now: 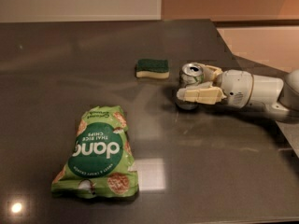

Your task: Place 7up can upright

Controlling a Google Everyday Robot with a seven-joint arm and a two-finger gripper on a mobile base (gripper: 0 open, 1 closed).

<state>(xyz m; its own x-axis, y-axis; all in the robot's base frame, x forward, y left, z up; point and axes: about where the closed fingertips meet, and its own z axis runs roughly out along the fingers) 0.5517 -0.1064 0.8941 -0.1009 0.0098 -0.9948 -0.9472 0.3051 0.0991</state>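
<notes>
The 7up can (190,76) is a small silver can with a shiny top. It stands upright on the dark table (210,171), right of centre. My gripper (198,83) reaches in from the right and is open around the can. The near finger (201,95) crosses the can's lower front, and the far finger (211,70) is behind it. The can's base looks to rest on the table, though the near finger partly hides it.
A green-topped yellow sponge (152,68) lies just left of the can. A large green chips bag (99,150) lies flat at the front left. The table's right edge (243,59) runs diagonally behind my arm (261,90).
</notes>
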